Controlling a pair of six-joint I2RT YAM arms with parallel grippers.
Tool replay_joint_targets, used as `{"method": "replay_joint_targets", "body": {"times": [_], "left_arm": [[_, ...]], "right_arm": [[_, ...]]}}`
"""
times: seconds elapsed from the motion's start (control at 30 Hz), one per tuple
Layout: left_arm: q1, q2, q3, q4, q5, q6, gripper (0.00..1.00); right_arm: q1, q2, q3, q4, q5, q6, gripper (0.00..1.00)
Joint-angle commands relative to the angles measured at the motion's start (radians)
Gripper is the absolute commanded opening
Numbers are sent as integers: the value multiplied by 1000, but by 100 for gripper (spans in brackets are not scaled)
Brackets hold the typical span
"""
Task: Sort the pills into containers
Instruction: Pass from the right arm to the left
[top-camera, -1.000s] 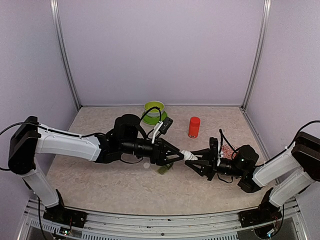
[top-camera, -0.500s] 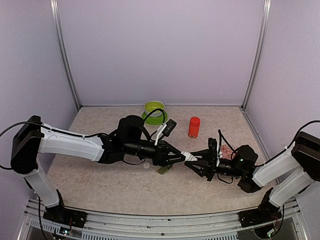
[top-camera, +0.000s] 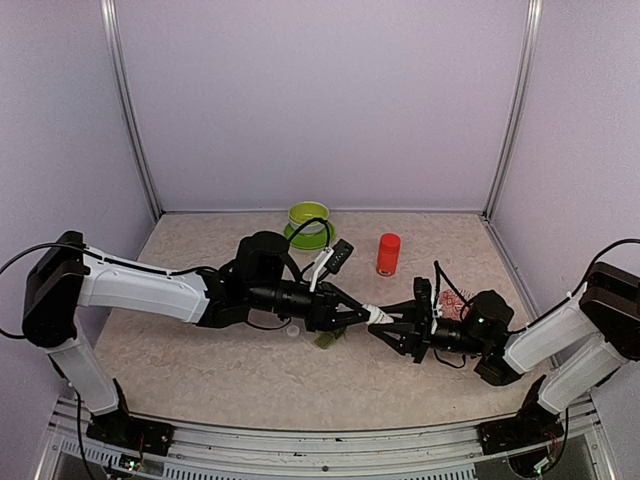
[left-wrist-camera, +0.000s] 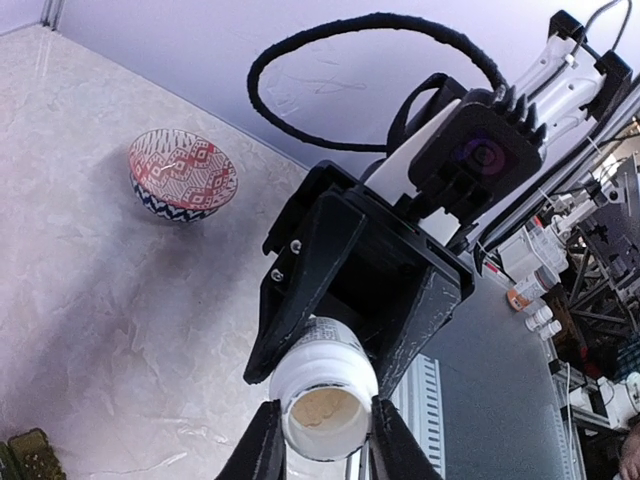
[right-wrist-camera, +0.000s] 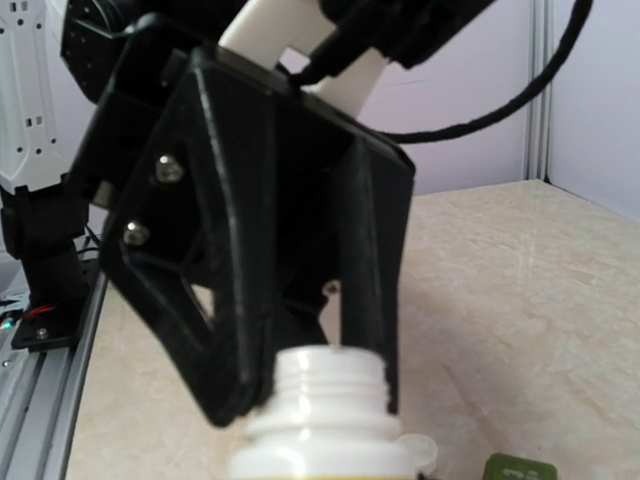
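An uncapped white pill bottle (top-camera: 374, 316) hangs above the table between both arms. My left gripper (top-camera: 362, 313) is shut on its threaded neck, and its fingers (left-wrist-camera: 266, 440) press either side of the open mouth (left-wrist-camera: 322, 408). Beige pills (left-wrist-camera: 318, 404) show inside. My right gripper (top-camera: 386, 324) is shut on the bottle's body from the other side. The dark green containers (top-camera: 327, 340) lie on the table just below the left gripper, also seen in the left wrist view (left-wrist-camera: 30, 456) and the right wrist view (right-wrist-camera: 515, 468).
A small white cap (top-camera: 293, 330) lies beside the containers. A red bottle (top-camera: 388, 254) stands behind, a lime-green bowl (top-camera: 309, 222) at the back, and a red-and-white patterned bowl (left-wrist-camera: 183, 172) sits behind my right arm.
My left gripper has closed from open onto the bottle's neck, and the left arm has edged slightly right. The right gripper kept its hold.
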Motion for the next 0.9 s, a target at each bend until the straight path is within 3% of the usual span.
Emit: {"method": "replay_joint_targets", "body": {"times": [0.0,0.13,0.27,0.4,0.57,0.87], "left_arm": [[-8,20,21,17,3,10,17],[-8,22,21,18,1,10,15],[-8,18,19,19,-3,8,12],[-8,8,11,6,-19,12,14],[-8,-5,6,-51,-56,25,17],[-8,-28,1,-161,-159,103,18]], "right_arm": [[11,19,26,-9,-2,-7,19],[10,17,28,-19,1,-8,21],[10,12,39,-57,10,-9,31],[11,4,51,-92,14,-5,42],[11,-18,56,-129,16,0,65],[12,-86,71,-282,38,28,88]]}}
